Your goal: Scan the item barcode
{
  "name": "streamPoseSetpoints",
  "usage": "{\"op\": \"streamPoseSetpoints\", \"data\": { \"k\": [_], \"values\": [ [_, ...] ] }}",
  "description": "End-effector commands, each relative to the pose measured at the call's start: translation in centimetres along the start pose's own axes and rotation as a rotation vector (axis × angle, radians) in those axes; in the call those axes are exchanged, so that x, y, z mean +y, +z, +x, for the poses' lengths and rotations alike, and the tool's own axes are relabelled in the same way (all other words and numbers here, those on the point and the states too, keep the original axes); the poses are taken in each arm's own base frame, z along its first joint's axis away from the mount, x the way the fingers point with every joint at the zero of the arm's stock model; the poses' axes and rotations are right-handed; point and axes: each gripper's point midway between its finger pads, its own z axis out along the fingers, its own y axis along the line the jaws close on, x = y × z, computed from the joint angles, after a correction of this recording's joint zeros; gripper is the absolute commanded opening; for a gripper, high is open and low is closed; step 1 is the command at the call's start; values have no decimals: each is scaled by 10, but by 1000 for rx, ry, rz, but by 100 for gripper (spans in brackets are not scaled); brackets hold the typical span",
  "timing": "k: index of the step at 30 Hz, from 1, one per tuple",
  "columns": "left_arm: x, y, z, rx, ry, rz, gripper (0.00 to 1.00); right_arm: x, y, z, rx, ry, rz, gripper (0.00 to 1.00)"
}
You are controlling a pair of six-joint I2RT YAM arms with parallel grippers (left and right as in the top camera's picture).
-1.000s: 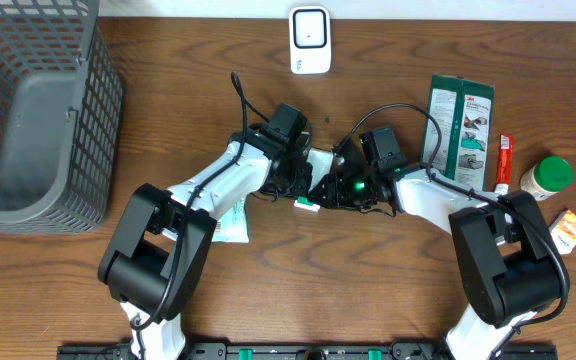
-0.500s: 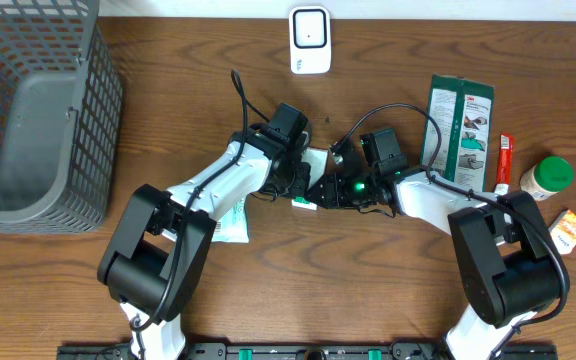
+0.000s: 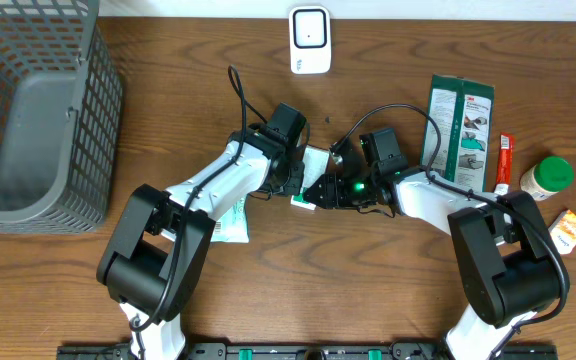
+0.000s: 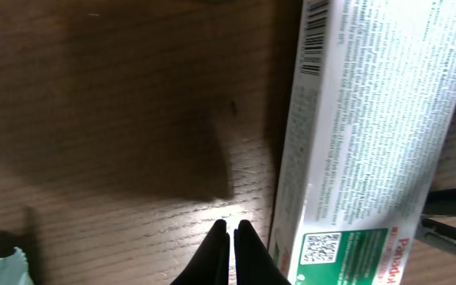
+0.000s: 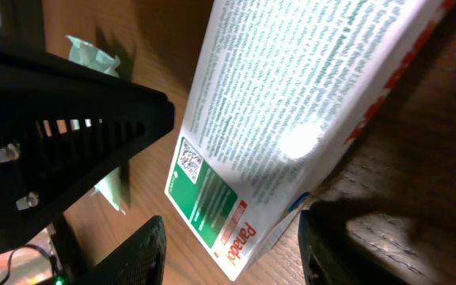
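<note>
Tips of left gripper [image 4: 229, 233] pressed together, holding nothing, just beside the long edge of the white-and-green Panadol box [image 4: 370, 119]; right gripper [image 5: 232, 237] jaws apart around the box's green end, mid-table [image 3: 168, 110] between both arms, well apart from the scanner [image 3: 309, 40].

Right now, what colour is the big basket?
The basket is grey; the overhead view shows it best.

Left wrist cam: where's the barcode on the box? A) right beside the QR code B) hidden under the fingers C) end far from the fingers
C: the barcode sits at the far end of the box, the QR code at the end by the left gripper.
</note>
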Motion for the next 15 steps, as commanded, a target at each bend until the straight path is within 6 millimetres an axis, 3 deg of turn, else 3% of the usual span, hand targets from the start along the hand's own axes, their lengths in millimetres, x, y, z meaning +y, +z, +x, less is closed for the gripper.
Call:
{"op": "streamPoseSetpoints", "data": {
  "k": [1,6,11,15],
  "values": [
    [7,6,6,19,13,-28,7,-2,2,0,-13,22,38,50],
    [7,1,-3,-6,20,-19,8,-6,5,-1,-26,43,78,47],
    [-22,-30,-17,-5,14,167,7,-11,4,1,-24,56,101,48],
    [-29,-31,-13,28,11,232,8,-13,4,4,-10,52,107,50]
  ]
}}
